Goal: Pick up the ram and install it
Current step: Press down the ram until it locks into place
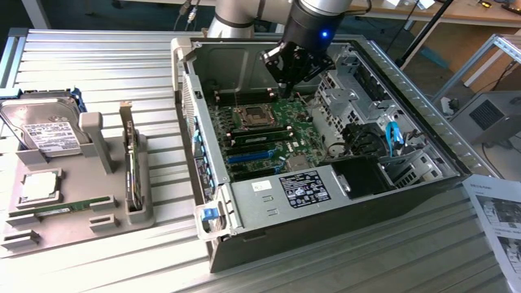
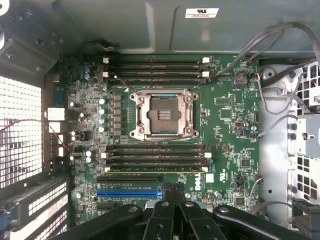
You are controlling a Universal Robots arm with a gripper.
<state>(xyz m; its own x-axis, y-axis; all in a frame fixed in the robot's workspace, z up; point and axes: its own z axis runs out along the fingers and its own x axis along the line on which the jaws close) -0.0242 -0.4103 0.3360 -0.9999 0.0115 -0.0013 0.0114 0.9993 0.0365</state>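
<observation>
The ram, a long thin green circuit-board stick (image 2: 155,169), is seen seated on edge in a slot of the lower bank of black memory slots, on the side of that bank away from the square silver processor socket (image 2: 162,114) at the middle of the green motherboard (image 2: 230,125). In the exterior view the same green stick (image 1: 262,132) is seen lying across the board just below the socket. A blue expansion slot (image 2: 129,192) is found just beyond the ram. The black jaws are held shut, finger against finger, with nothing gripped between them; they are poised over the board inside the open black and grey computer case (image 1: 326,244), and whether any part is touched by them cannot be told. The case is laid on its side on the ribbed metal worktop (image 1: 106,55). Well apart from it, toward the exterior view's left, a grey moulded tray (image 1: 49,241) is set, in which a second green memory stick (image 1: 61,208), a square silver processor chip (image 1: 38,185) and a silver hard drive (image 1: 45,131) are kept. A printed paper sheet (image 1: 496,213) is placed at the exterior view's right.
</observation>
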